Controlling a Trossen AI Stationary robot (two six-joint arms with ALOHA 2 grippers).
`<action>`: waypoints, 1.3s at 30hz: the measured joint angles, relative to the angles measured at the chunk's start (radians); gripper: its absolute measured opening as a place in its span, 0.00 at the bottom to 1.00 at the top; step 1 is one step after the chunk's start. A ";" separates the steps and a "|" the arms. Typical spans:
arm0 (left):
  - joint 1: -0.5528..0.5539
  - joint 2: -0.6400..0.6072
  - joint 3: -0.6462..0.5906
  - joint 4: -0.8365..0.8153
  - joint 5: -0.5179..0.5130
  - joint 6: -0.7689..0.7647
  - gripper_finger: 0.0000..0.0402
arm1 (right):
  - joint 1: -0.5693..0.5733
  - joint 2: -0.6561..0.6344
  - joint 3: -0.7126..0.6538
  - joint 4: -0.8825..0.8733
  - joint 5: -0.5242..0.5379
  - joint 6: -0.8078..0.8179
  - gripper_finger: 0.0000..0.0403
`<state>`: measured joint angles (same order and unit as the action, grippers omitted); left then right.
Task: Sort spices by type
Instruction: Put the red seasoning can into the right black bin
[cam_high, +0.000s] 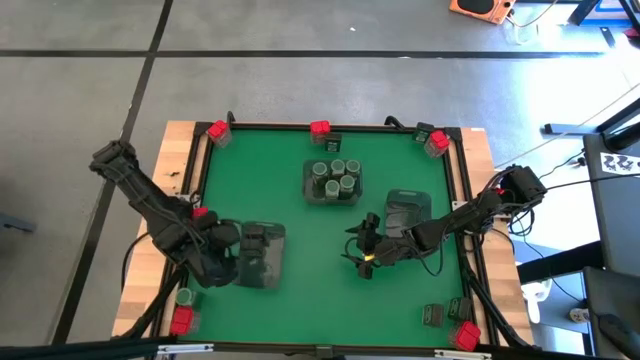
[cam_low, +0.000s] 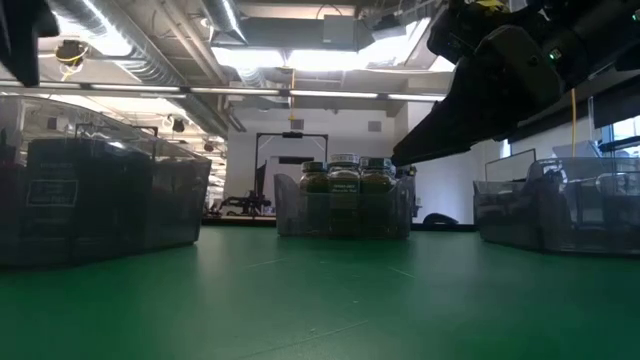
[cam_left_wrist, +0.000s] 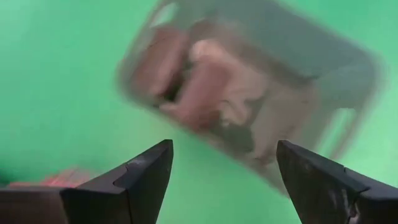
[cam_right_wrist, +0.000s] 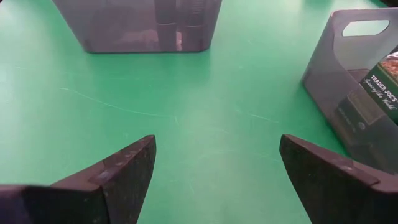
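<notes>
Both end effectors (cam_left_wrist: 224, 171) (cam_right_wrist: 217, 168) apart, empty; three trays (cam_high: 333, 195); middle holds five jars (cam_high: 335, 178).

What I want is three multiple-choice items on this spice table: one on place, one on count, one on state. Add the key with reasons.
1. Where is the tray of round jars?
A. Mid-mat, between the other trays
B. On the wooden edge
C. On the floor

2. How many grey trays stand on the mat?
A. Two
B. Three
C. Five

3. The right tool is:
A. Shut on a jar
B. Shut on a red box
C. Open over bare mat

Key: A, the high view shows it mid-mat; B, the jar tray, a left tray and a right tray; C, the wrist view shows spread fingers with only mat between.
</notes>
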<state>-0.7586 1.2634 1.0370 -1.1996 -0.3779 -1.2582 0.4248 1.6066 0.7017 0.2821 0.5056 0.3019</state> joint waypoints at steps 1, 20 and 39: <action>0.002 0.002 0.000 -0.043 -0.004 -0.058 0.70 | 0.000 0.000 0.000 0.000 0.000 0.000 0.85; 0.176 0.002 -0.134 -0.340 0.094 -0.546 0.70 | 0.000 0.000 0.000 0.005 -0.001 0.006 0.85; 0.246 0.004 -0.288 -0.245 0.168 -0.519 0.70 | 0.000 0.000 0.000 0.008 0.000 0.007 0.85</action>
<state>-0.5122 1.2671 0.7490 -1.4448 -0.2097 -1.7768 0.4248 1.6062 0.7017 0.2897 0.5056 0.3092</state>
